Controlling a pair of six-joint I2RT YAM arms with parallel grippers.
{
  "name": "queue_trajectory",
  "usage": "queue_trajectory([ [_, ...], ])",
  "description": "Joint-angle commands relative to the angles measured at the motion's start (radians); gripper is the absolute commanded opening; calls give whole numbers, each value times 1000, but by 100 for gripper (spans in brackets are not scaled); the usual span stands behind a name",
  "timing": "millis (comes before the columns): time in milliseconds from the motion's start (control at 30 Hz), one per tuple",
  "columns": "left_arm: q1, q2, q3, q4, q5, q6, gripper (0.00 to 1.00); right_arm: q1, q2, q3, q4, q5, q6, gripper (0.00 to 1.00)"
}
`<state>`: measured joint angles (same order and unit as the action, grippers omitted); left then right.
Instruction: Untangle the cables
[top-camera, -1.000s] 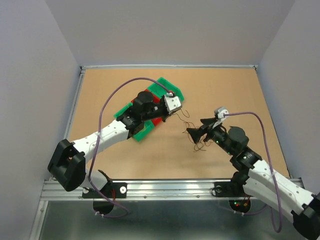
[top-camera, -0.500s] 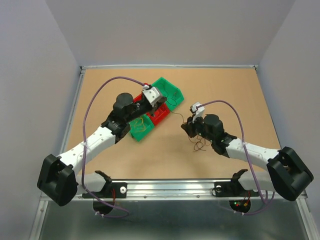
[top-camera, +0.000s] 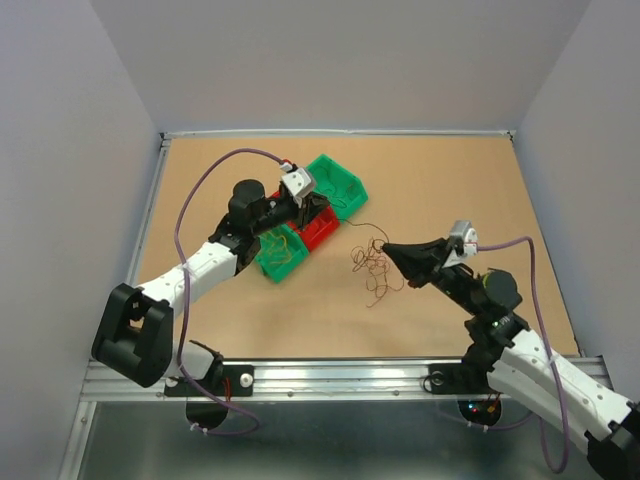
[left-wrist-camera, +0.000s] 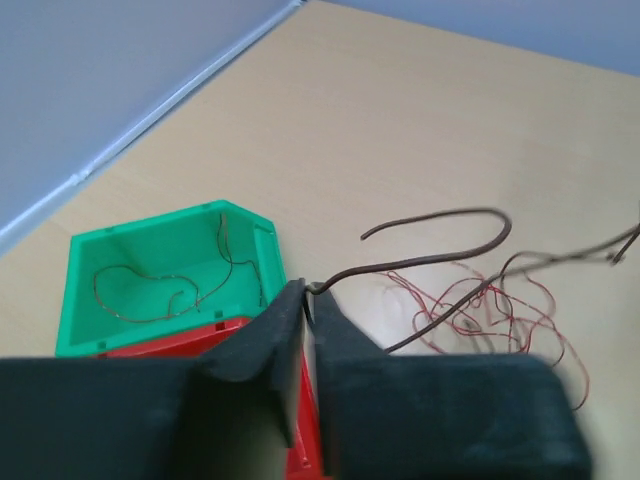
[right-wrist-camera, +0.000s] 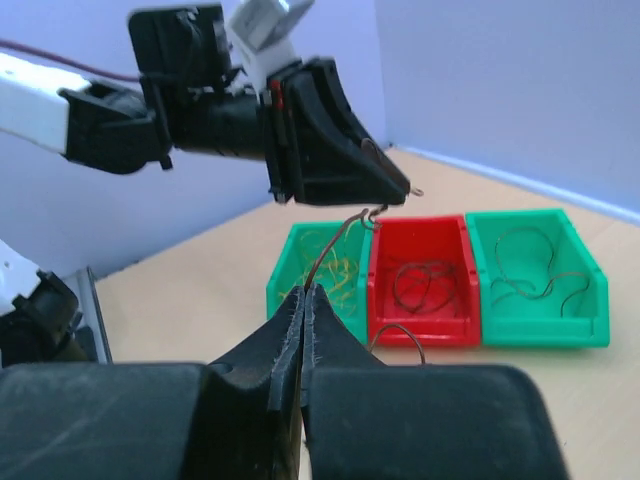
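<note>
We saw a light brown wooden tabletop (top-camera: 450, 180) carrying a row of green, red and green plastic bins (top-camera: 322, 232) with thin wires inside. The black left gripper (left-wrist-camera: 310, 295) hung above the red bin, its jaws a slit apart, one end of a dark brown wire (right-wrist-camera: 333, 238) caught at their tips. The right gripper (right-wrist-camera: 303, 292) had its jaws pressed together on that same wire. A loose clump of curly red and brown cables (top-camera: 375, 272) lay on the tabletop beside the bins.

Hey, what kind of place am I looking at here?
Probably a lab robot test bench: two arms on a metal rail, a brown table boxed in by plain walls, and small sorting bins and loose wires.
</note>
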<state>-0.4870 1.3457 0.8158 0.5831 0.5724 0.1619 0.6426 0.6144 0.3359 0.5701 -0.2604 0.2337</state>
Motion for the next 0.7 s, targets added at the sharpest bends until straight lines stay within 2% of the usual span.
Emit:
queue_trajectory([
  [0,-4,-23,49,41,258,42,36,0,-138,-58,8,110,44,0],
  [33,-7,-17,46,46,295,45,42,-1,-157,-60,7,127,52,1],
  [100,-21,-8,45,44,342,56,48,-1,-182,-57,1,135,56,0],
  [233,-41,20,46,31,467,99,71,-1,-148,-34,-16,138,55,1],
  [300,-50,23,43,14,465,136,86,-1,-127,-25,-16,142,52,1],
  [367,-55,17,39,11,446,151,95,-1,-87,-5,-16,138,50,1],
  [467,-61,-3,28,9,452,171,99,0,-35,21,-9,124,56,1],
  [667,-128,-37,-1,-15,409,241,99,-1,16,31,16,55,58,1],
])
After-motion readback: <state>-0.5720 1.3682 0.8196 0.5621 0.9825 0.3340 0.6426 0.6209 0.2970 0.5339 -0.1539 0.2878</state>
